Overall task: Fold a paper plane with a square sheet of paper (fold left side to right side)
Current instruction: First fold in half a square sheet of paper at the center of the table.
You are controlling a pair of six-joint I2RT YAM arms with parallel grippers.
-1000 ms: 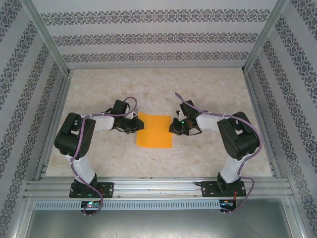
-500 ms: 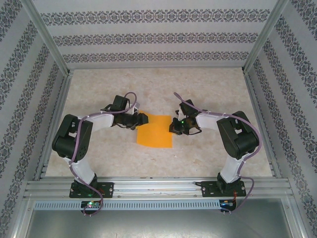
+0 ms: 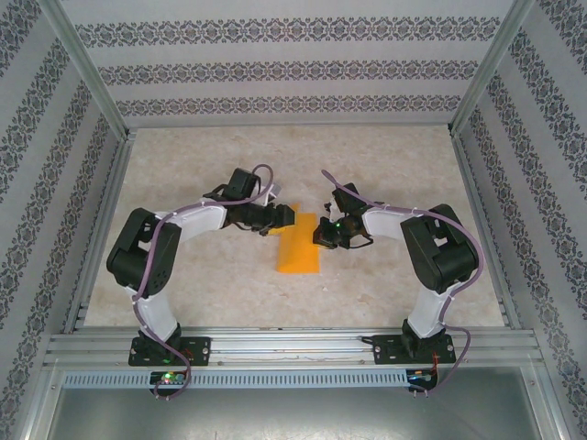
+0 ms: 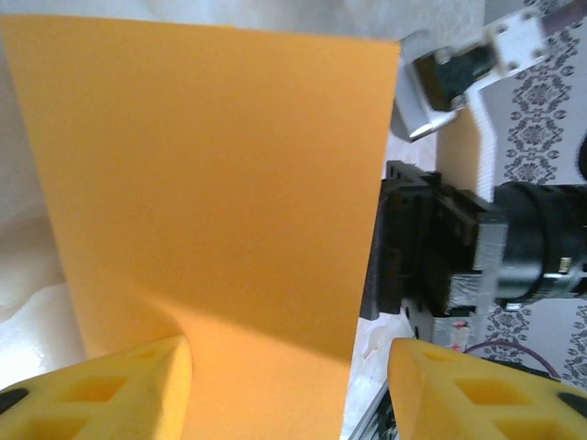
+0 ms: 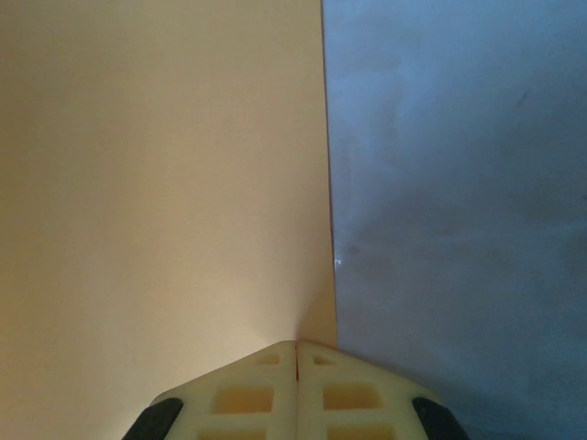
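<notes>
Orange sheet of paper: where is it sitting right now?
Top view: the square sheet of paper is near the middle of the table with its left side lifted, the right claw at its right edge and the left claw over its far left corner.

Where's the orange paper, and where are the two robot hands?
orange paper (image 3: 298, 255): top view, its near part.
left gripper (image 3: 285, 218): top view, between its fingertips.
right gripper (image 5: 296, 368): right wrist view, where its shut fingertips meet.
</notes>
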